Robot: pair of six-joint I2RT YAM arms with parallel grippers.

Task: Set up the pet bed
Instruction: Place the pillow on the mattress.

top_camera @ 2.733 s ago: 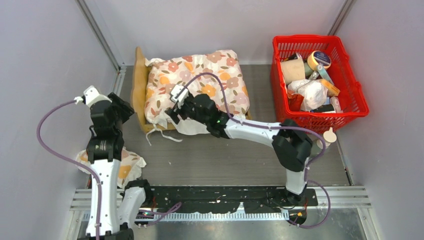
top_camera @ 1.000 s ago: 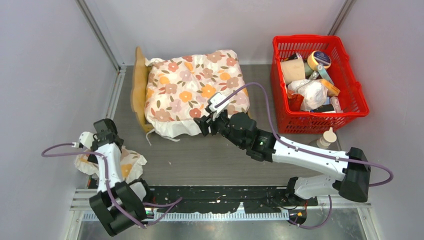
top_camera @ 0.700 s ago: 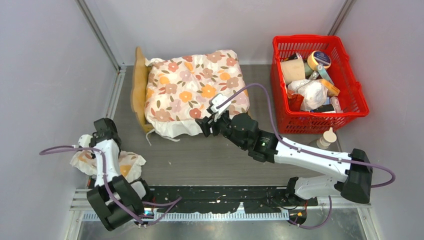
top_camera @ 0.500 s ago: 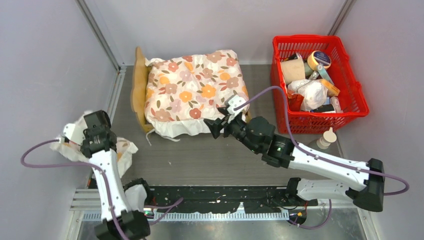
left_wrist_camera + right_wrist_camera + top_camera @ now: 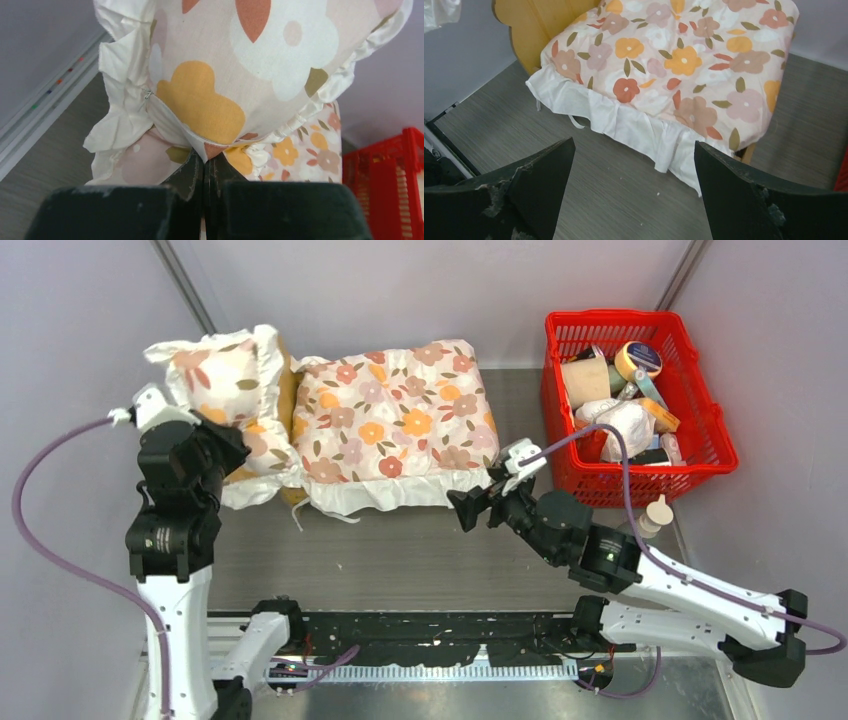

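The pet bed (image 5: 287, 365) stands at the back left, its light-wood headboard (image 5: 539, 25) showing past a large floral cushion (image 5: 395, 425) that covers the sleeping surface. My left gripper (image 5: 225, 445) is shut on the corner of a small frilled floral pillow (image 5: 225, 380), held in the air beside the headboard. In the left wrist view the shut gripper (image 5: 207, 160) pinches the pillow's (image 5: 250, 65) lower corner. My right gripper (image 5: 475, 508) is open and empty above the table, just off the bed's near right corner. Seen from its wrist, the right gripper (image 5: 634, 143) faces the cushion's (image 5: 674, 55) white skirt.
A red basket (image 5: 640, 490) full of assorted items sits at the back right, also seen as the basket (image 5: 395, 175) from the left wrist. A small white bottle (image 5: 655, 515) stands in front of it. Grey walls close in on the left, back and right.
My left gripper shut on the small pillow at the near left and lifted it to the headboard. My right gripper drew back from the cushion's front edge and opened wider.
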